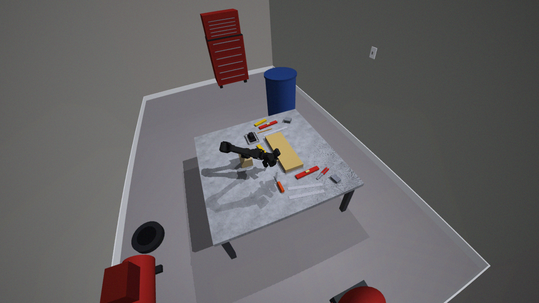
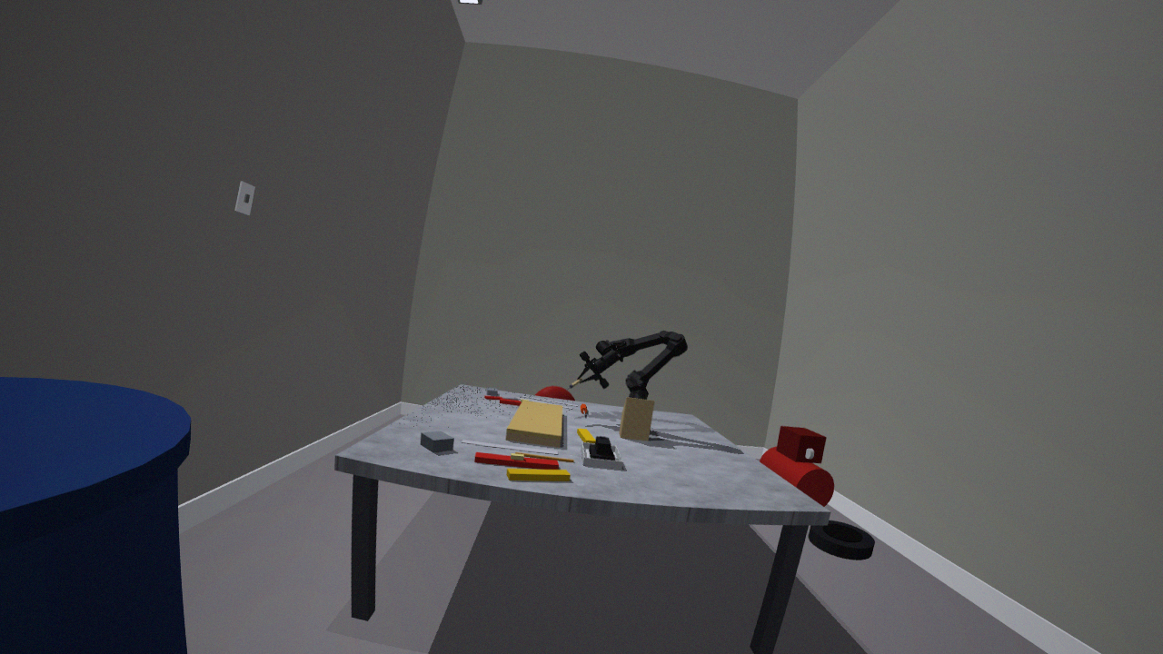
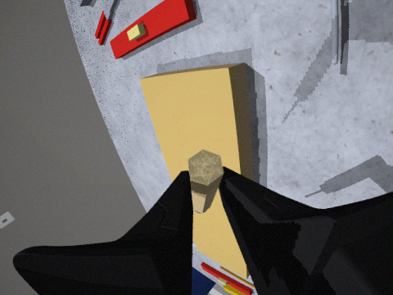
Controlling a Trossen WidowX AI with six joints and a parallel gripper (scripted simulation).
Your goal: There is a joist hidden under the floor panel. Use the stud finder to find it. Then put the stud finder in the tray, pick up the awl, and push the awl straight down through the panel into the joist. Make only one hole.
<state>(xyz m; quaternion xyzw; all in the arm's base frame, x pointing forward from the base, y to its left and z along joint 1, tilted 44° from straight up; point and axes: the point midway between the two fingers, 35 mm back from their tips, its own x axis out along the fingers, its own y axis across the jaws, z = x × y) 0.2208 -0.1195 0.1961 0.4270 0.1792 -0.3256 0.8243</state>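
Clearly, the claw [image 1: 272, 161] [image 2: 579, 380] [image 3: 203, 176] grips the awl's tan, faceted handle [image 3: 205, 167], above the yellow panel [image 1: 286, 150] [image 2: 531, 419] [image 3: 192, 115].

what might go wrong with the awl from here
The awl, gripped in the tool, looks slanted, so pushing now might skid across the panel. The tool's fingers hold a narrow handle, which could twist under load. No joist mark is discernible, so the single hole might miss.
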